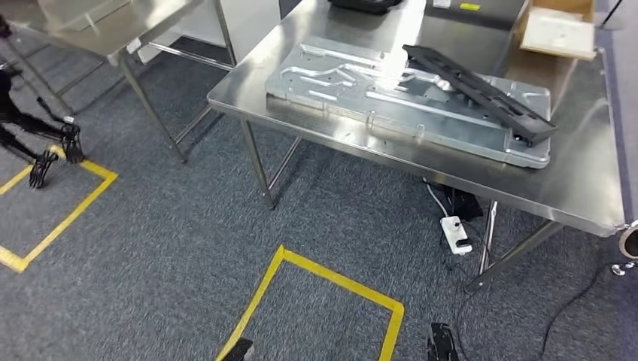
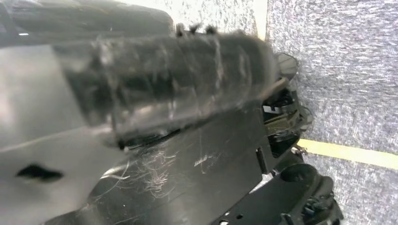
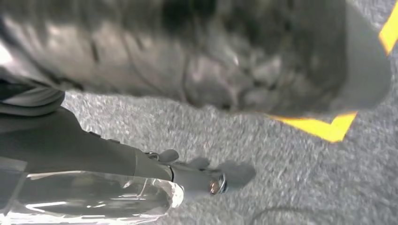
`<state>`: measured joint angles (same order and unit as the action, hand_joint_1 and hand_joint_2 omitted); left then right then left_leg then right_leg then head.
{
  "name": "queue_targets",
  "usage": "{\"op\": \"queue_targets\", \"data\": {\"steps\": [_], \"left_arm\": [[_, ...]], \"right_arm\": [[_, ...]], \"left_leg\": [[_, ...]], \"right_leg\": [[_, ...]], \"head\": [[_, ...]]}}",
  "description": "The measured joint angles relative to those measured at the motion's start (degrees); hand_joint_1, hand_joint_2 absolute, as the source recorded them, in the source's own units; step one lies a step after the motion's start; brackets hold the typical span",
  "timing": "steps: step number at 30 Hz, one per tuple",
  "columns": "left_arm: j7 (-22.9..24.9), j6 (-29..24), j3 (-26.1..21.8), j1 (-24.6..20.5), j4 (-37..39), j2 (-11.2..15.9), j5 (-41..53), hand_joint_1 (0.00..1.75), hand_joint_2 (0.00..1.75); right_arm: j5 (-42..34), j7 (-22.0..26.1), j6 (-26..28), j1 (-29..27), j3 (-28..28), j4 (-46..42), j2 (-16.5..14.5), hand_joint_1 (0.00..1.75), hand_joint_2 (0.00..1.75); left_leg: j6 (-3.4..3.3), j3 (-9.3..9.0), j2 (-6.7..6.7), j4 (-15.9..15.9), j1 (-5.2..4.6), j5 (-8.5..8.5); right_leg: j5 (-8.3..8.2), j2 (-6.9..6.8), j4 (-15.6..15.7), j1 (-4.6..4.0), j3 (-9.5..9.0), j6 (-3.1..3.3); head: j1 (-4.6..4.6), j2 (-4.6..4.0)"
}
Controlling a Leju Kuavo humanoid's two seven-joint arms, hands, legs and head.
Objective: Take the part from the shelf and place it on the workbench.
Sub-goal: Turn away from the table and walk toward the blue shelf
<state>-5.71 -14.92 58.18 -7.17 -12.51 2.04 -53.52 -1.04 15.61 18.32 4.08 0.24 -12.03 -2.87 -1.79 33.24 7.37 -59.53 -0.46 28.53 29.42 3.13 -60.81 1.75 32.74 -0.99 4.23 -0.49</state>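
The head view looks from high on the robot, forward and down, over the grey carpet (image 1: pixel 150 248) to a steel workbench (image 1: pixel 587 180) and a second steel table (image 1: pixel 105 30) farther away. Yellow tape lines (image 1: pixel 331 278) cross the floor near the bottom edge. The left wrist view sits very close to dark, blurred parts and faces down to the floor. The right wrist view also faces down from near the floor. All three views share the grey carpet and yellow tape.
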Motion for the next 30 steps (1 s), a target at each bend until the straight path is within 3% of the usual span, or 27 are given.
{"op": "queue_targets", "data": {"steps": [2,4,6,7,8,10,11,12,14,16,18,20,22,23,24,25,27,29,30], "left_arm": [[-0.2,0.3,0.0,0.0,0.1,0.2,-0.4,0.0,0.0],[-0.5,0.3,-0.1,-0.1,0.2,0.3,-1.0,0.0,0.0],[-1.2,-0.7,-0.3,-0.2,0.2,0.1,-1.9,0.0,0.0],[-1.6,-1.6,-0.5,-0.2,0.2,-0.3,-2.5,0.0,0.0],[-2.0,-2.7,-0.7,-0.2,0.3,-0.9,-3.3,0.0,0.0],[-2.1,-4.3,-1.3,-0.1,0.4,-1.7,-4.6,0.0,0.0],[-2.0,-4.8,-1.4,0.0,0.6,-2.0,-5.2,0.0,0.0],[-1.9,-5.0,-1.6,0.0,0.7,-2.2,-5.5,0.0,0.0],[-1.7,-5.0,-1.7,0.2,0.9,-2.4,-6.1,0.0,0.0],[-1.6,-5.0,-1.8,0.3,1.1,-2.5,-6.7,0.0,0.0],[-1.7,-4.8,-1.9,0.4,1.3,-2.7,-7.6,0.0,0.0],[-2.1,-4.5,-2.1,0.3,1.3,-2.9,-8.3,0.0,0.0],[-2.9,-4.0,-2.3,0.3,1.4,-3.1,-8.7,0.0,0.0],[-3.2,-3.6,-2.6,0.4,1.4,-3.2,-8.8,0.0,0.0],[-3.3,-3.3,-2.7,0.4,1.4,-3.3,-8.8,0.0,0.0],[-3.4,-2.9,-2.8,0.3,1.4,-3.3,-8.8,0.0,0.0],[-3.1,-2.4,-2.9,0.2,1.4,-3.5,-8.5,0.0,0.0],[-2.7,-2.1,-2.9,0.0,1.4,-3.6,-8.1,0.0,0.0],[-2.7,-2.0,-2.9,-0.1,1.5,-3.6,-7.9,0.0,0.0]], "right_arm": [[-2.5,1.7,0.4,0.5,0.0,0.0,0.1,0.0,0.0],[-5.5,3.1,1.0,1.0,-0.2,0.0,0.0,0.0,0.0],[-6.0,3.1,1.7,1.2,-0.3,0.0,-0.1,0.0,0.0],[-5.3,2.4,2.1,1.3,-0.4,0.1,-0.1,0.0,0.0],[-4.0,1.3,2.6,1.4,-0.4,0.1,-0.4,0.0,0.0],[-1.8,-1.1,3.3,1.9,-0.2,0.2,-1.2,0.0,0.0],[-1.0,-2.2,3.4,2.1,0.0,0.2,-1.7,0.0,0.0],[-0.8,-3.0,3.3,2.2,0.1,0.2,-1.9,0.0,0.0],[-1.9,-3.8,2.7,1.8,0.3,0.2,-2.1,0.0,0.0],[-4.4,-4.8,2.3,1.4,0.3,0.3,-2.1,0.0,0.0],[-6.8,-6.6,2.7,1.2,0.2,0.3,-1.8,0.0,0.0],[-8.5,-8.6,3.4,1.0,0.1,0.4,-1.2,0.0,0.0],[-10.3,-9.6,4.3,0.5,-0.2,0.5,-0.4,0.0,0.0],[-11.3,-9.5,4.7,0.3,-0.4,0.5,-0.1,0.0,0.0],[-12.3,-9.1,5.1,0.2,-0.6,0.6,0.1,0.0,0.0],[-13.2,-8.3,5.3,0.1,-0.9,0.6,0.3,0.0,0.0],[-14.0,-5.6,5.1,0.2,-1.4,0.6,0.4,0.0,0.0],[-13.6,-2.5,4.0,0.2,-1.7,0.7,0.3,0.0,0.0],[-12.9,-1.3,3.4,0.3,-1.7,0.7,0.2,0.0,0.0]], "left_leg": [[0.53,0.8,-1.68,-1.4,-0.1,0.77],[1.13,3.36,-4.84,-6.8,-0.2,3.42],[1.54,6.98,-6.0,-13.7,-0.06,5.79],[1.57,7.92,-6.1,-15.2,-0.01,5.73],[1.51,7.95,-6.16,-14.7,0.01,4.69],[1.16,5.23,-6.86,-8.2,-0.06,0.69],[0.91,3.61,-7.95,-4.8,-0.35,-0.7],[0.62,2.26,-9.01,-2.0,-0.73,-1.55],[-0.09,1.39,-9.94,-0.1,-1.48,-1.43],[-0.72,1.35,-8.71,0.7,-1.59,-1.53],[-1.36,1.03,-7.54,1.2,-1.42,-1.72],[-2.12,0.73,-6.58,1.4,-1.33,-1.75],[-2.56,0.66,-5.27,1.3,-1.4,-1.63],[-2.61,0.62,-4.41,1.2,-1.44,-1.56],[-2.63,0.55,-3.57,1.0,-1.47,-1.46],[-2.6,0.41,-2.73,0.9,-1.48,-1.31],[-2.4,0.24,-1.24,0.5,-1.5,-0.93],[-2.08,0.39,-0.09,0.2,-1.47,-0.75],[-1.86,0.49,0.43,0.3,-1.44,-0.83]], "right_leg": [[-0.21,-1.13,0.4,0.15,-0.35,0.65],[-0.23,-2.36,0.7,0.12,-0.67,1.04],[-0.01,-4.05,0.8,-0.08,-0.87,1.22],[0.14,-4.88,0.8,-0.16,-0.96,1.26],[0.29,-5.63,0.8,-0.22,-1.08,1.26],[0.63,-6.74,0.8,-0.3,-1.51,1.18],[0.78,-7.2,0.9,-0.38,-1.75,1.09],[0.92,-7.62,1.1,-0.47,-1.95,0.94],[1.1,-8.68,1.4,-0.65,-2.21,0.48],[1.44,-9.79,1.5,-0.59,-2.42,-0.12],[2.85,-8.09,-0.4,-0.41,-1.74,-0.54],[5.62,-4.92,-6.2,-0.4,1.11,-0.58],[7.65,-3.67,-13.0,-0.63,5.13,-0.49],[7.32,-3.45,-14.5,-0.76,6.42,-0.44],[6.04,-3.29,-14.1,-0.86,6.81,-0.35],[3.69,-2.95,-11.4,-0.93,6.05,-0.2],[-0.35,-0.91,-4.1,-0.93,3.4,0.08],[-1.55,0.61,-0.1,-0.86,1.66,0.18],[-1.46,0.47,0.2,-0.87,1.38,0.19]], "head": [[0.21,-0.01],[0.55,-0.01],[0.68,-0.01],[0.69,-0.01],[0.68,-0.01],[0.69,-0.01],[0.67,-0.01],[0.7,-0.01],[0.67,-0.01],[0.65,-0.01],[0.6,-0.01],[0.48,-0.01],[0.45,-0.01],[0.45,-0.01],[0.44,-0.01],[0.44,-0.01],[0.45,-0.01],[0.48,-0.01],[0.48,-0.01]]}}
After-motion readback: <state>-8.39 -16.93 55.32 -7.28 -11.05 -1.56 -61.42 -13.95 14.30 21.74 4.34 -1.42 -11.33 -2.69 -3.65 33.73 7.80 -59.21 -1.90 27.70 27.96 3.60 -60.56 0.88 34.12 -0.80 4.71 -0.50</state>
